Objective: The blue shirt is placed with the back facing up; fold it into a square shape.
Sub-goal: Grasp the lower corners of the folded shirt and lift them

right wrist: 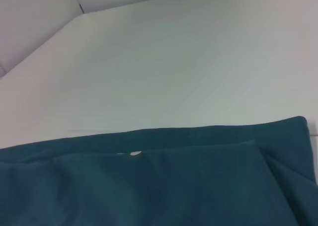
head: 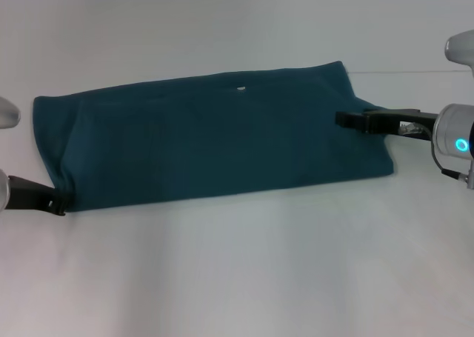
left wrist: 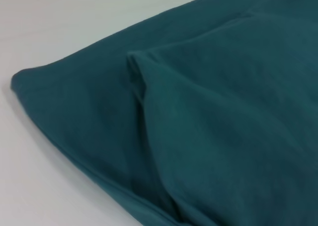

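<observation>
The blue shirt (head: 215, 137) lies on the white table (head: 237, 278) as a long plain band folded lengthwise, running left to right. A small white spot (head: 241, 89) sits near its far edge. My left gripper (head: 58, 202) is at the shirt's near left corner, touching the cloth edge. My right gripper (head: 342, 119) reaches in from the right, its tip over the shirt's right end. The left wrist view shows stacked folded layers of the shirt (left wrist: 208, 131). The right wrist view shows the shirt's far edge (right wrist: 164, 186) and the white spot (right wrist: 134, 153).
The white table stretches bare in front of the shirt and behind it (right wrist: 174, 62). A table edge or seam runs at the far right (head: 415, 72). Part of the right arm's housing with a lit blue ring (head: 461, 144) stands at the right edge.
</observation>
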Available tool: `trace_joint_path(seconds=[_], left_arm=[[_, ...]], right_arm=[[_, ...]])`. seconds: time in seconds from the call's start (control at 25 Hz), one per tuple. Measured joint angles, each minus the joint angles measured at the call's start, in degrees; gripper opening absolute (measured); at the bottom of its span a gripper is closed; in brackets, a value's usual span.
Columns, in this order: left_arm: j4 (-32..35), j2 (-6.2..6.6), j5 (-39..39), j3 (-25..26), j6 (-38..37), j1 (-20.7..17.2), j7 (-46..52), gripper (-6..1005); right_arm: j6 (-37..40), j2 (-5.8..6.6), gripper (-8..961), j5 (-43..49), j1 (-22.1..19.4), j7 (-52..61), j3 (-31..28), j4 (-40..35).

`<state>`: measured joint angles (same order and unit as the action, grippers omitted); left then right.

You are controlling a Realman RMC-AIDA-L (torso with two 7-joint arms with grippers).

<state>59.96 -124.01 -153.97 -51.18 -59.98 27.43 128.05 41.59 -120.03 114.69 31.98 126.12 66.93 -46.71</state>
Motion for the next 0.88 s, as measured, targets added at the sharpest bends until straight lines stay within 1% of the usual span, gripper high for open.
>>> trace_joint_path(seconds=[0.24, 0.4, 0.56, 0.68, 0.88], left_arm=[[5.38, -0.25, 0.99, -0.10, -5.48, -2.77, -0.76, 112], [8.95, -0.30, 2.09, 0.19, -10.49, -4.57, -1.94, 112], [12.04, -0.30, 2.43, 0.79, -17.48, -5.56, -3.91, 112], [13.71, -0.28, 2.45, 1.53, -22.56, -5.97, -5.42, 111], [15.00, -0.33, 3.15, 3.22, -27.93, -7.66, -7.76, 111]], right_arm=[[3.65, 0.15, 644, 0.10, -2.05, 0.18, 0.19, -4.31], [6.98, 0.17, 642, 0.33, -3.76, 0.97, -0.06, -8.39], [9.92, 0.40, 641, 0.72, -5.07, 2.25, -0.16, -12.13], [11.64, 0.46, 640, 3.50, -5.66, 4.20, -0.30, -14.81], [15.39, 0.38, 638, 10.05, -6.25, 8.40, -0.96, -17.34]])
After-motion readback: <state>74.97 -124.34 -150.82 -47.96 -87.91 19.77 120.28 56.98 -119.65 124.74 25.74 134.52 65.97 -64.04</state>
